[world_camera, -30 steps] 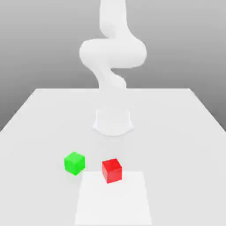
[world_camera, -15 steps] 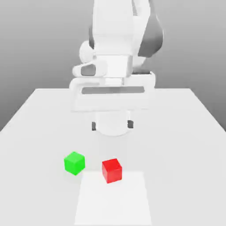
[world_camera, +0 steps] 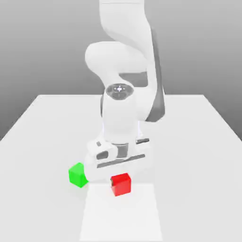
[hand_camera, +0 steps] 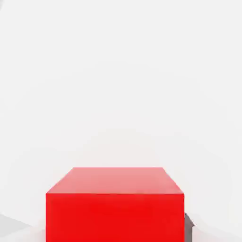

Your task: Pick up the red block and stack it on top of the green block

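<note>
Bending low, the arm sets its claw point(world_camera: 119, 173) just above the red block point(world_camera: 121, 185).

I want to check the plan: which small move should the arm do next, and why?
Probably ease the gripper a little lower around the red block, then close. The hand sits just over that block, which rests on the table apart from the green block.

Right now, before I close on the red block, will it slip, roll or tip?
The red block is a flat-faced cube, so it probably won't roll or tip. Its smooth matte faces look rigid; squeezed squarely, it should hold. It sits apart from the green block, so bumping seems unlikely.
</note>
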Tool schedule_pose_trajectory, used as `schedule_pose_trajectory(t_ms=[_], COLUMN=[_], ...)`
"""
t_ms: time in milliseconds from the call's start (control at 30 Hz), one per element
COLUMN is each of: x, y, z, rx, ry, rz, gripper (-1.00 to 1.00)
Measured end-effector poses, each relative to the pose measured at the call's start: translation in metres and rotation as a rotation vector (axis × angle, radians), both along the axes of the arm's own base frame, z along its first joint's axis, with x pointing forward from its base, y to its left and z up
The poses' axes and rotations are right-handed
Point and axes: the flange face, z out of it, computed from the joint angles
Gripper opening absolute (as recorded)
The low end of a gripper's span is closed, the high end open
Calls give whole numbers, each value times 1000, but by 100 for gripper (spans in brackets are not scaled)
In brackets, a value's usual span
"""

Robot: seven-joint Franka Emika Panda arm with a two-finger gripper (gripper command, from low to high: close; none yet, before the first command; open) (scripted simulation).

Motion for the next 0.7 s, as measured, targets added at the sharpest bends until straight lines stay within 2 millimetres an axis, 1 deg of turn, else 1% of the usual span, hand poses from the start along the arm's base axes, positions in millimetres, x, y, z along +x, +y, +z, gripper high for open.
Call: schedule_pose_trajectory(t_ms=[33,100,300,367,500,700], x=[0,2,0,-2,-11,-34], y=[0,0,0,-13,-49,-99], z=[2,14,60,69,82,97], rx=[0,0,0,-5,-15,-13], ry=[0,0,0,-1,-2,-2], rz=[0,0,0,-38,-146,-315], gripper=[-100,-100,-100,-100,-100,-100])
